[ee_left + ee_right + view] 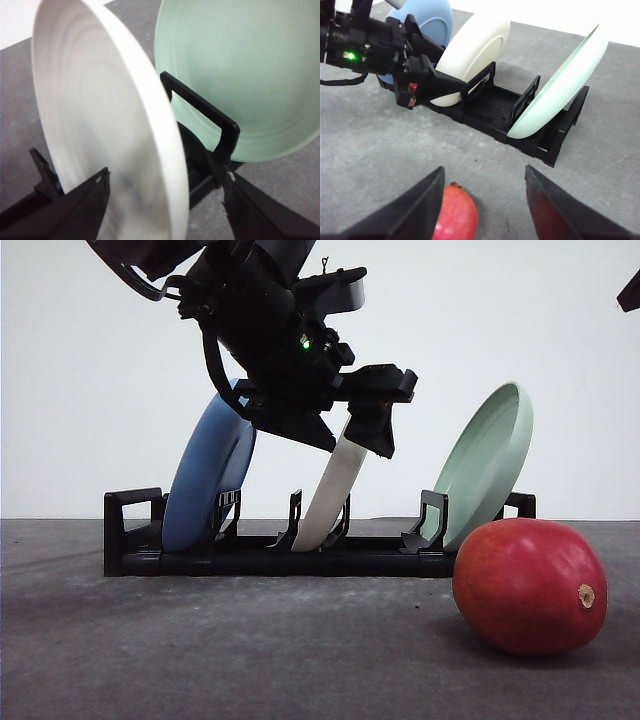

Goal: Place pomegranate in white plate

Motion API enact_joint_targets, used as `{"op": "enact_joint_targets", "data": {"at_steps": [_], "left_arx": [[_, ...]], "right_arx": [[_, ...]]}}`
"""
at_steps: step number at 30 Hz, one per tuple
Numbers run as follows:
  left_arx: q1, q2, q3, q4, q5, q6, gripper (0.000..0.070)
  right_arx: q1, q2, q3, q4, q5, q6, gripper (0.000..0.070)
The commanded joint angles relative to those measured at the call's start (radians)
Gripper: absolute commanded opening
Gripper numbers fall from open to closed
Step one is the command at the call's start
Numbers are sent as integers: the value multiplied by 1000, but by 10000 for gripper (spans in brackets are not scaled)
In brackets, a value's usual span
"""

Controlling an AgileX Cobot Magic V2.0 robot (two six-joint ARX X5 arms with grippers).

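On the grey table, a black slotted plastic dish rack (300, 552) holds 3 tilted plates. Leftmost is the round blue plate (205, 475). In the middle slot leans the matte off-white round plate (333, 490), with the left gripper (350, 430) at its upper rim, fingers spread on either side of the edge, not clamped. Next, the pale green plate (487, 460). Rightmost, the smooth red pomegranate (530, 585) rests on the table in front of the rack's right end. The right gripper (482, 200) hovers well above and to the right of it, jaws wide apart, holding nothing.

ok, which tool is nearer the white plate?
Left. The left tool straddles the white plate rim in the rack; the right tool hovers above and to the right of the pomegranate.
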Motion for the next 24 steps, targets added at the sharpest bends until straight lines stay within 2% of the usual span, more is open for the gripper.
{"op": "enact_joint_targets", "data": {"at_steps": [1,3,5,9,18,21,24], "left_arx": [[-2,18,27,12,-5,-12,297],[0,18,27,12,-5,-14,200],[1,18,27,12,-5,-16,135],[1,18,27,10,-4,-25,64],[1,13,28,5,-4,-128,51],[0,6,28,5,-4,-153,16],[0,1,28,8,-4,-175,11]], "right_arx": [[5,2,12,10,-2,-5,325],[5,2,12,10,-2,-5,325],[5,2,12,10,0,-5,325],[5,2,12,10,2,-5,325],[5,2,12,10,5,-5,325],[5,2,12,10,5,-5,325],[5,2,12,10,5,-5,325]]}}
